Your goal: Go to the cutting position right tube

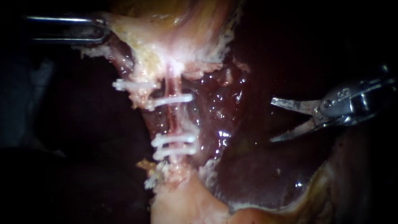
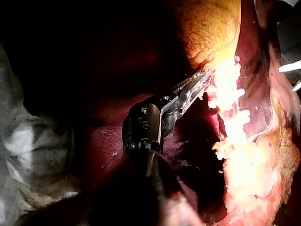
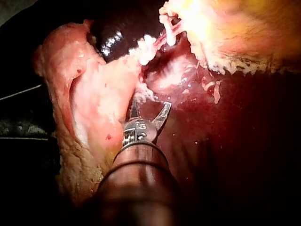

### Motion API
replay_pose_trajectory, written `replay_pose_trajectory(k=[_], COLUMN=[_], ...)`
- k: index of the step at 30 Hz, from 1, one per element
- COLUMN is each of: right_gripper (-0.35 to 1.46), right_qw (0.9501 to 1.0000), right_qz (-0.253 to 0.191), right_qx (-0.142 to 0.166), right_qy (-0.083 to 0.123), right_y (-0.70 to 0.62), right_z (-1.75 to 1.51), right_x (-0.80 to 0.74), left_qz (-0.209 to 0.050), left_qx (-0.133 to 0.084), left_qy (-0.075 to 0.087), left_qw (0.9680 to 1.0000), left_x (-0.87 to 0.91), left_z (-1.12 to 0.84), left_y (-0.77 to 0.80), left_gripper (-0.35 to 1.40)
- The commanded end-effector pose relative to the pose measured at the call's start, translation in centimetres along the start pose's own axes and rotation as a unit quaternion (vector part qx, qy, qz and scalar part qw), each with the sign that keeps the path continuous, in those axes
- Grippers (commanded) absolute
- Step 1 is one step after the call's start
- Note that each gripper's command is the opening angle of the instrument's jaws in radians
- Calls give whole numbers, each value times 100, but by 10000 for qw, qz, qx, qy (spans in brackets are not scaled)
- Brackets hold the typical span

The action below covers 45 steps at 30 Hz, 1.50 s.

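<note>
Right instrument [image 1: 273, 120]: claw released, its two blades spread with nothing between them, over the dark liver [image 1: 248, 174], well apart from the right tube [image 1: 171, 118]. The tube is thin, pink and glistening, crossed by three white clips [image 1: 174, 99], one above and two below. Left instrument [image 1: 101, 30]: claw clenched on the gallbladder [image 1: 174, 25] edge.
</note>
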Motion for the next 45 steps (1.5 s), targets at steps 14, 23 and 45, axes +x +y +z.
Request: replay_pose_trajectory(k=[14,23,45], right_gripper=[143,143,128], right_qw=[9901,9817,9516], right_qz=[528,735,673], right_qx=[914,1319,2286], right_qy=[930,1159,1941], right_y=[-4,-7,-11], right_z=[73,130,182], right_x=[17,36,78], left_qz=[7,9,9], left_qx=[-1,2,5], left_qy=[18,20,22], left_qw=[10000,10000,10000], left_x=[-2,-3,-4], left_z=[4,4,4], left_y=[0,1,2], left_gripper=[-35,-35,-35])
